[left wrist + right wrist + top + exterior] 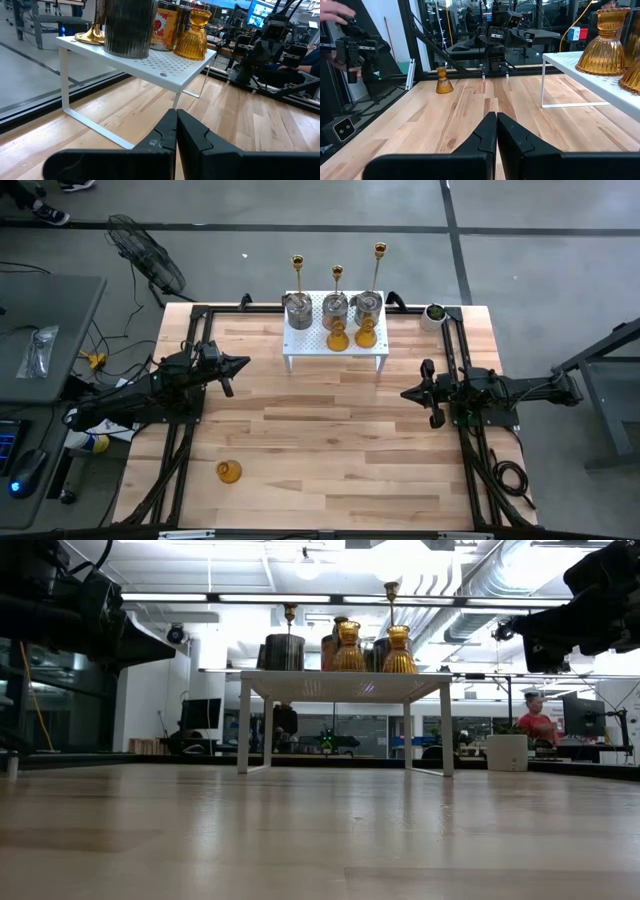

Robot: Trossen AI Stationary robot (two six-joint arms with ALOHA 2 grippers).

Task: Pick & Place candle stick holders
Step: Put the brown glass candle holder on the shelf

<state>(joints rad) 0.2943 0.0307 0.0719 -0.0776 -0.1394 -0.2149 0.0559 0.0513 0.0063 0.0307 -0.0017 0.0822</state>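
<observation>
A white perforated shelf [335, 352] stands at the table's far middle. On it are three squat silver holders [298, 311], two amber glass holders [338, 337] in front of them, and three tall gold sticks [337, 273] at the back. The base of one gold stick [90, 35] rests on the shelf top. A third amber holder [229, 471] stands alone on the table near its front left. My left gripper [243, 364] is shut and empty, left of the shelf. At the right, my right gripper [405, 393] is shut and empty, and it points toward the lone amber holder [443, 81].
A small green plant in a white pot [434, 314] sits at the far right corner. Black frame rails [180, 440] run along both table sides. Bare wood lies between the shelf and the front edge. A person's hand [335, 15] shows beyond the table.
</observation>
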